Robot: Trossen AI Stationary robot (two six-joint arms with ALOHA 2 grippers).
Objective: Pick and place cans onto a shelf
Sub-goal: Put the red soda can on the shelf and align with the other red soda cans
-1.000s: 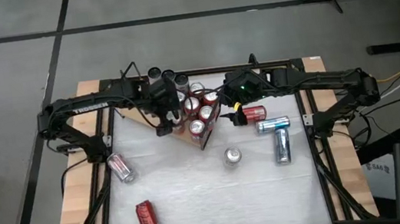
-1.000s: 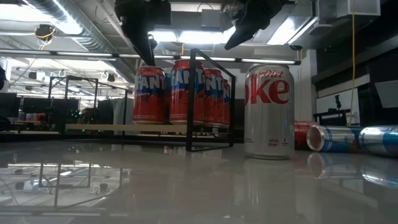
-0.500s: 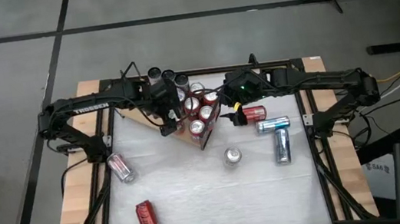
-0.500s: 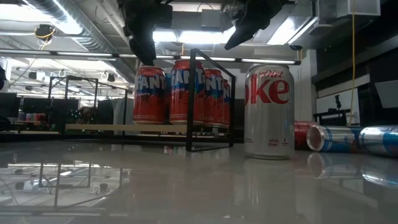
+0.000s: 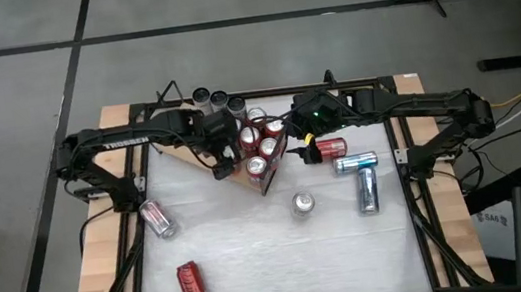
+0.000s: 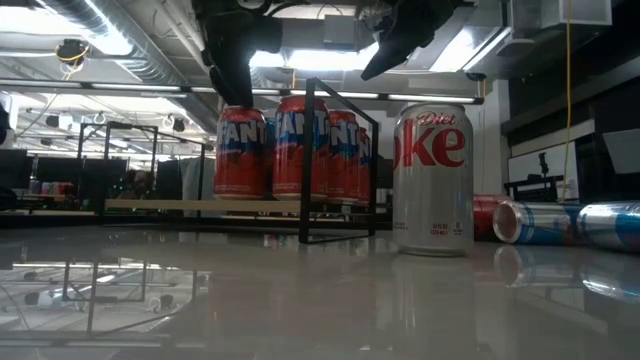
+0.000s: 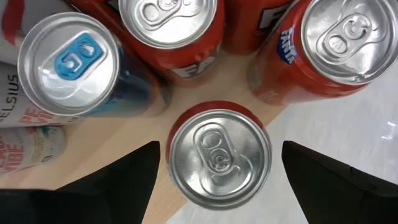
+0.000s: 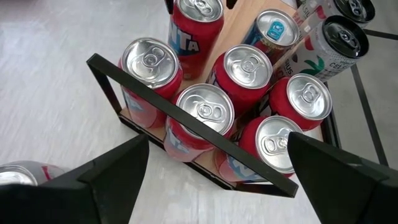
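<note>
Left gripper (image 7: 214,177) above the left edge of the shelf (image 5: 202,146), fingers (image 7: 99,186) spread wide on either side of an upright red can (image 7: 217,155), straddling it without touching; nothing held. Same can at the near left corner of the can group in the low view, a Fanta can (image 6: 241,152), with the left arm's dark finger coming down onto its top.

Right gripper (image 8: 214,171) just right of the shelf, above the black metal frame (image 8: 186,118), fingers (image 8: 106,177) wide apart and empty.

Shelf near the back middle of the table (image 5: 256,268), light-brown board showing between the cans. Seven cans packed upright on it in the right wrist view: six red ones (image 8: 202,115) and a slim one with a blue tab (image 8: 277,31). Dark-topped slim cans (image 5: 219,99) upright in a row on the shelf too, along its back edge.

Diet Coke can (image 6: 432,180) upright on the table in front of the shelf, well apart from it. Red can (image 5: 331,147) lying beside the right gripper; two blue-and-silver cans (image 5: 364,178) lying just in front of that one, near the right edge. Silver-and-red can (image 5: 156,218) lying near the left edge; another red can (image 5: 190,283) lying towards the front left corner.
</note>
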